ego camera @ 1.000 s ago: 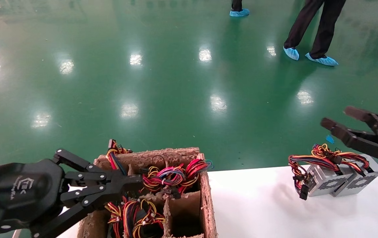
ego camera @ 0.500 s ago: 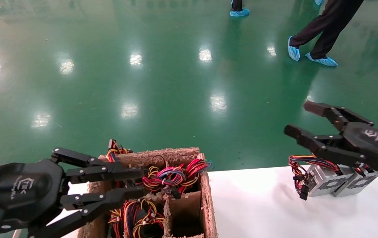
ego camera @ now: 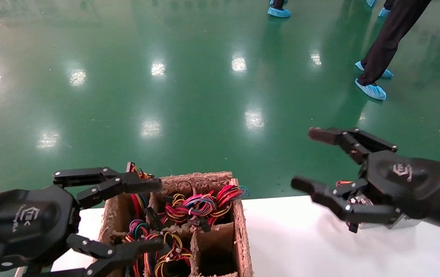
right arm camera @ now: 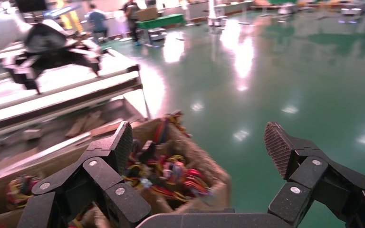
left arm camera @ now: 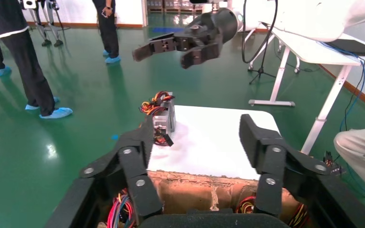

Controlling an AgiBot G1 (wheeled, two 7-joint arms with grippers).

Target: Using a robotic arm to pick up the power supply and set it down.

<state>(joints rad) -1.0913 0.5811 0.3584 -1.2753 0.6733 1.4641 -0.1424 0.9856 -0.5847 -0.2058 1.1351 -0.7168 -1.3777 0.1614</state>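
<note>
Hovering spread-jawed over crate [ego camera: 239, 231], left gripper [ego camera: 154, 213] risks snagging wire bundles [ego camera: 200, 206]; right gripper [ego camera: 312, 161] also gapes empty.

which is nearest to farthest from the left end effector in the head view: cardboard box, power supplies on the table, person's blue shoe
From the left end effector:
1. Cardboard box, right under its fingers.
2. Power supplies, across the white table, behind the right end effector.
3. Blue shoe, far off on the green floor.

Both tools spread wide, nothing in either.

My left tool [ego camera: 148, 215] sits low at my left, fingers splayed toward my right. My right tool [ego camera: 308, 159] hangs raised at my right, palm logo up, fingers reaching toward my left, one finger above the other.
</note>
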